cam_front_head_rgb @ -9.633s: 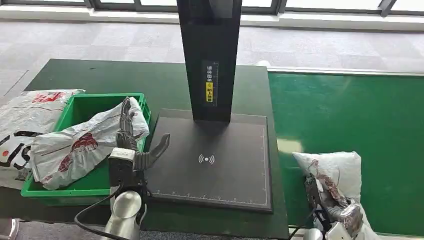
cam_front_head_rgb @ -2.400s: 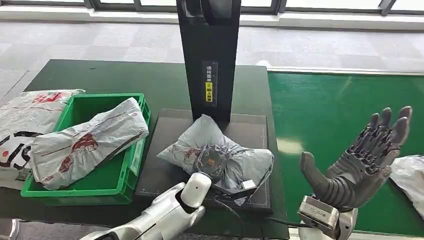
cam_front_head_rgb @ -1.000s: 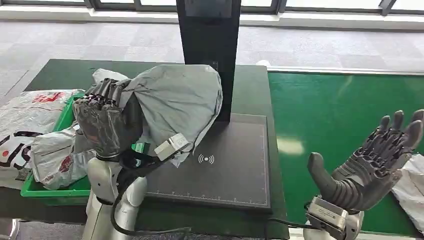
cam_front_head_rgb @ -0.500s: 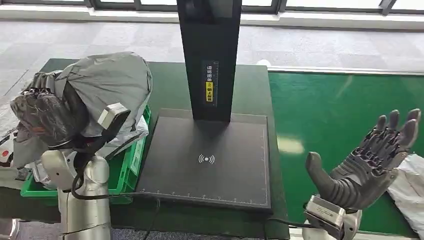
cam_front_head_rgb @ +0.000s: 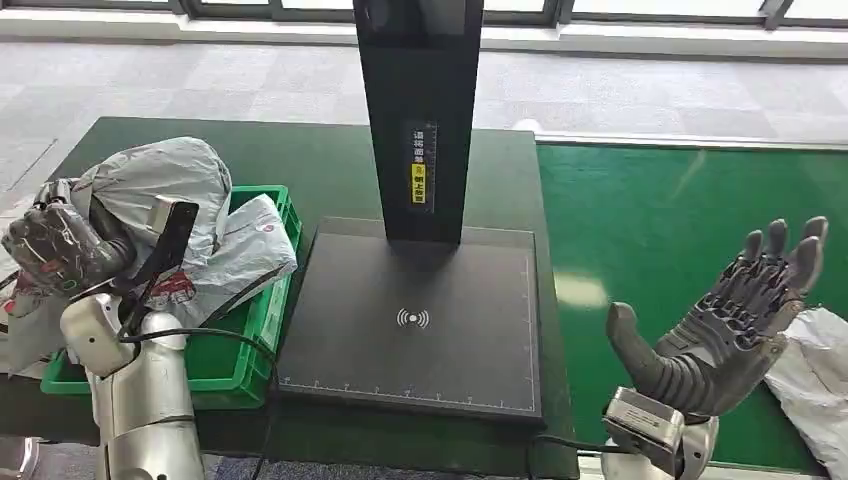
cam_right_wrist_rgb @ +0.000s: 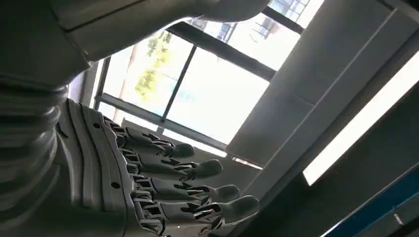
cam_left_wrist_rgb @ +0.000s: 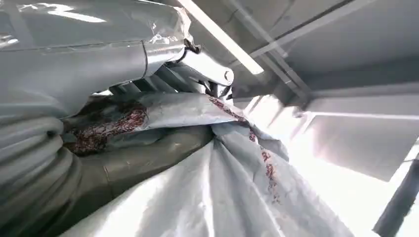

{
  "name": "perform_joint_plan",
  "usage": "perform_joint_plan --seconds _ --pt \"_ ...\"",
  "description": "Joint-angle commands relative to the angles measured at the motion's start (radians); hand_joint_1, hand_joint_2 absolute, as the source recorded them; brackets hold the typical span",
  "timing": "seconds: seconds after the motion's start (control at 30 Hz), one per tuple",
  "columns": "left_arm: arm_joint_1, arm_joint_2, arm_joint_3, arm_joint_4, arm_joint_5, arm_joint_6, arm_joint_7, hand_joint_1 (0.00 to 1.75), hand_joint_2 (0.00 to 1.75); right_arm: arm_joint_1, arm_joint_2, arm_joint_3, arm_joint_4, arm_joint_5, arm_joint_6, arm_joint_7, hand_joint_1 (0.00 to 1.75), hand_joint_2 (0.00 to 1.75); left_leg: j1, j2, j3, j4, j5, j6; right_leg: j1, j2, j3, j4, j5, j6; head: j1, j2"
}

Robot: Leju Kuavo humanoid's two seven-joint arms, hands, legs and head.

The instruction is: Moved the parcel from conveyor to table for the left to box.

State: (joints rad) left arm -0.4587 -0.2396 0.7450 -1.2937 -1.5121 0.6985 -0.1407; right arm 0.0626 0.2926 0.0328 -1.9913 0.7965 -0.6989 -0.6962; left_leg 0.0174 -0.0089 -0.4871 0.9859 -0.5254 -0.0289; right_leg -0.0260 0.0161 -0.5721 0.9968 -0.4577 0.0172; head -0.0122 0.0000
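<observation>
My left hand (cam_front_head_rgb: pixel 58 250) grips a grey plastic parcel (cam_front_head_rgb: pixel 150 185) and holds it over the left end of the green box (cam_front_head_rgb: pixel 255 335). The left wrist view shows the same grey parcel (cam_left_wrist_rgb: pixel 222 192) bunched against my left hand's thumb and fingers (cam_left_wrist_rgb: pixel 163 79). A white parcel with red print (cam_front_head_rgb: pixel 235 255) lies in the box. My right hand (cam_front_head_rgb: pixel 735 320) is raised over the green conveyor (cam_front_head_rgb: pixel 680 220), palm up, fingers spread, holding nothing. In the right wrist view the right hand's fingers (cam_right_wrist_rgb: pixel 183 185) are straight and apart.
A black scanner stand (cam_front_head_rgb: pixel 418 110) rises from a dark scan pad (cam_front_head_rgb: pixel 415 320) in the middle of the table. Another white parcel (cam_front_head_rgb: pixel 815 380) lies on the conveyor at the right edge. A white printed bag (cam_front_head_rgb: pixel 20 215) lies left of the box.
My left hand has carried the grey parcel from the scan pad up and left, and now lower over the green box. My right hand has stayed raised and open.
</observation>
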Motion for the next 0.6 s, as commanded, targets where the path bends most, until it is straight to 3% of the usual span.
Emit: perform_joint_plan --seconds 0.03,0.13,0.2,0.6 --pt "-0.064 0.054 0.096 0.187 -0.040 0.000 0.065 0.00 1.75 -0.054 0.056 0.009 0.077 0.005 0.001 -0.002 0.00 1.75 0.000 0.002 0.002 -0.002 0.001 0.001 0.001 0.000 0.001 -0.001 0.001 -0.002 0.000 0.000" --pt "-0.059 0.052 0.085 0.195 -0.047 0.000 0.081 0.00 1.75 -0.051 0.056 0.010 0.080 0.007 0.001 -0.002 0.00 1.75 0.001 0.004 0.006 -0.011 0.005 0.003 0.003 -0.001 0.005 -0.010 0.005 -0.006 0.000 0.000" --pt "-0.059 0.052 0.085 0.195 -0.047 0.000 0.081 0.00 1.75 -0.051 0.056 0.010 0.080 0.007 0.001 -0.002 0.00 1.75 0.000 0.002 0.000 -0.001 0.000 0.001 0.000 0.000 0.000 0.000 0.001 -0.002 0.000 0.000" --pt "-0.037 0.048 0.054 0.161 -0.008 0.000 0.076 0.00 1.75 -0.047 0.056 0.002 0.092 0.018 0.001 -0.002 0.00 1.75 0.000 0.003 0.001 -0.002 0.001 0.001 0.001 0.000 0.001 -0.002 0.001 -0.002 0.000 0.000"
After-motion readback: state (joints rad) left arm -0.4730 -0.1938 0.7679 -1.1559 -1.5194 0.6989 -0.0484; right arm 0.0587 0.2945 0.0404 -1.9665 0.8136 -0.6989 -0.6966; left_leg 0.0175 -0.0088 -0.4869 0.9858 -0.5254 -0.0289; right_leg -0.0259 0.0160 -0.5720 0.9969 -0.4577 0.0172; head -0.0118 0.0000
